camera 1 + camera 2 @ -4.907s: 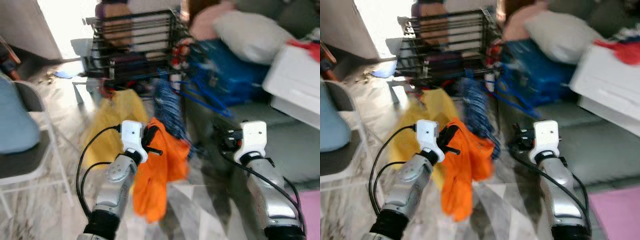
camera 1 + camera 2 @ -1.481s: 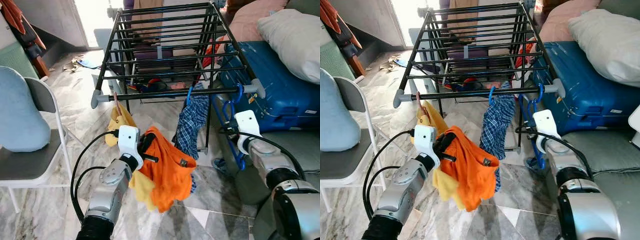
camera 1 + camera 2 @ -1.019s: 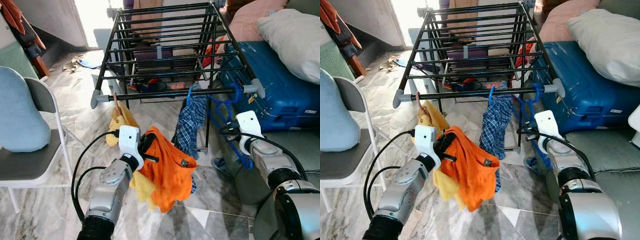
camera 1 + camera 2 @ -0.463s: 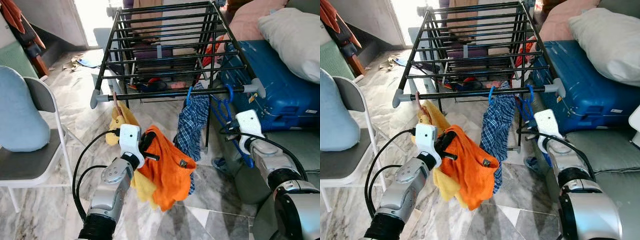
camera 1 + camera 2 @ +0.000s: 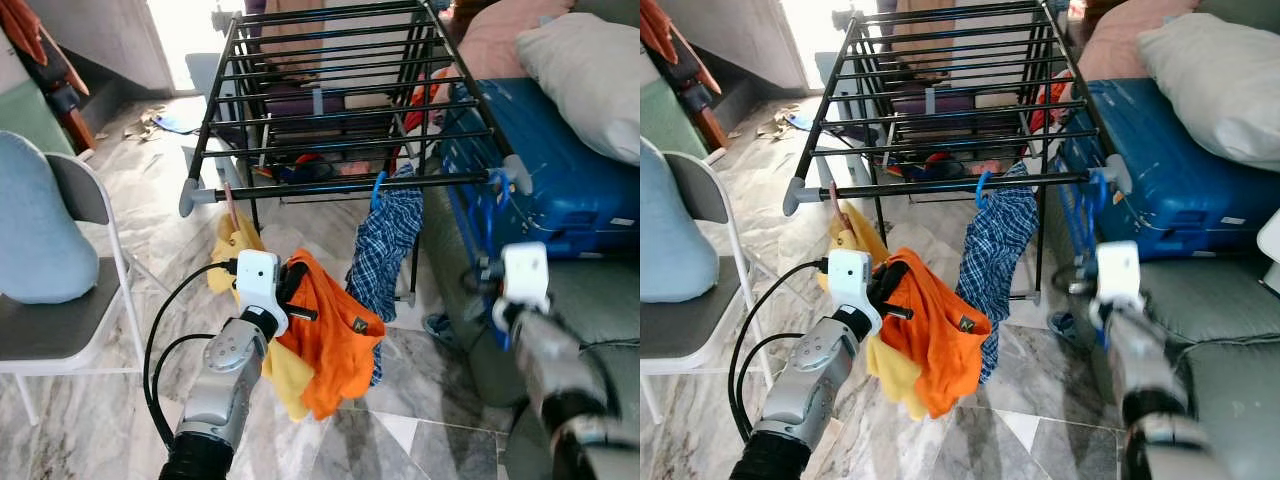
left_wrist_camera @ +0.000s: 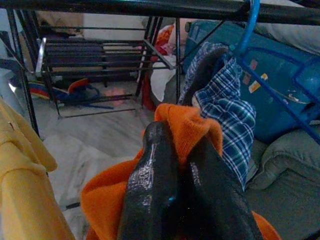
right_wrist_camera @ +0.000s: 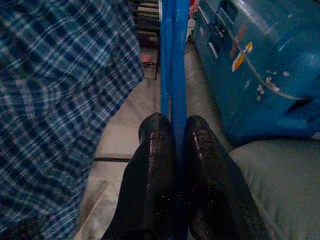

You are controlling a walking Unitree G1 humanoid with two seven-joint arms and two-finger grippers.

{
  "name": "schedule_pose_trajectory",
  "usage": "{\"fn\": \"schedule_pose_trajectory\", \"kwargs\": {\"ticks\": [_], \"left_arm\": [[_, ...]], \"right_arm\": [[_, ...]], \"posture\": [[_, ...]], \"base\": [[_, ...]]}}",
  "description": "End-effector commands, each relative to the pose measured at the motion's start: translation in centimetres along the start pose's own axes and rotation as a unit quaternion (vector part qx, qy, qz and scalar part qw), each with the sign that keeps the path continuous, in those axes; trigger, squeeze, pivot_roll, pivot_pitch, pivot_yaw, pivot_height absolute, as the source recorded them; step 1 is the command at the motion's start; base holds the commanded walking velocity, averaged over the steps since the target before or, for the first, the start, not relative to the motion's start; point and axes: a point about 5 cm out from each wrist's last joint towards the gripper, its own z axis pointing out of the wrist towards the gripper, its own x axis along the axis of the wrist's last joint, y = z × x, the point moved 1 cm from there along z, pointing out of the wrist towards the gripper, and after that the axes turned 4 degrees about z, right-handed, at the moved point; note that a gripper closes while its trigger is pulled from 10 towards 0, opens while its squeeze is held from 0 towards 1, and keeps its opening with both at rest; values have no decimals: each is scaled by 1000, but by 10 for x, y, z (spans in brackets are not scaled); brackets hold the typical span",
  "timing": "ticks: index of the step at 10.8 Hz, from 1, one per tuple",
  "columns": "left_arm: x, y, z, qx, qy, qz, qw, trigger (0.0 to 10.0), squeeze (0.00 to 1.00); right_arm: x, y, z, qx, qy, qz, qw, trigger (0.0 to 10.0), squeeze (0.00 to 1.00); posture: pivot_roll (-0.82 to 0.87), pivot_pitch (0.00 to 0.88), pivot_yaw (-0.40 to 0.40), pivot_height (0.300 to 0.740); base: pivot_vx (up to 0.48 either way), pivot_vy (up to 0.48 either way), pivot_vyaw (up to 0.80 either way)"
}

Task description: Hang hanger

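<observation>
The right gripper (image 7: 172,137) is reaching forward from the lower right of the head view, its arm stretched toward the front rail of the drying rack (image 5: 330,185) and blurred with motion. Its two black fingers (image 7: 152,150) are pressing together on the thin blue bar of the hanger (image 7: 172,60), with no gap showing between them and the plastic. The hanger's hook is sitting at the right end of the front rail, at about twelve o'clock from the gripper, close against the blue suitcase (image 5: 560,180). Half a second ago the wrist was sitting higher and nearer the rail; it is now lower and pulled back toward the grey sofa (image 5: 600,300), and the hook is now further right along the rail.

The left gripper (image 6: 182,150) is holding up at about seven o'clock in the head view, forearm angled upward, much as it was a moment ago. Its fingers are closing tightly on a fold of the orange garment (image 5: 335,335), which is drooping below the wrist. A yellow garment (image 5: 240,240) is hanging from the rail just behind it.

At the middle of the rail, a plaid shirt (image 5: 390,250) is hanging on another blue hanger (image 5: 378,185). A grey chair (image 5: 70,280) is standing at nine o'clock, and a white pillow (image 5: 590,70) is lying at two o'clock on top of the suitcase.
</observation>
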Motion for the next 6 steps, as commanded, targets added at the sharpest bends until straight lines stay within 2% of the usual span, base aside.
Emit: {"fn": "schedule_pose_trajectory", "kwargs": {"ticks": [1, 2, 5, 6], "left_arm": [[9, -3, 2, 6, 18, 10, 1000, 10000, 0], [9, -3, 3, 8, 20, 10, 1000, 10000, 0], [5, -1, 1, 12, 15, 12, 1000, 10000, 0], [5, 0, 1, 13, 14, 10, 1000, 10000, 0]], "right_arm": [[10, -1, 2, -2, 27, 5, 1000, 3490, 0], [-1, -4, -6, 0, 23, 6, 1000, 10000, 0], [-15, -11, -19, 10, 8, 7, 1000, 10000, 0], [-15, -15, -21, 17, 7, 6, 1000, 10000, 0]], "posture": [[-174, 0, 82, 740], [-179, 0, 80, 740], [-180, 0, 68, 740], [-182, 0, 67, 740]], "base": [[0, 0, 0], [0, 0, 0], [0, 0, 0], [-285, 0, 0]]}}
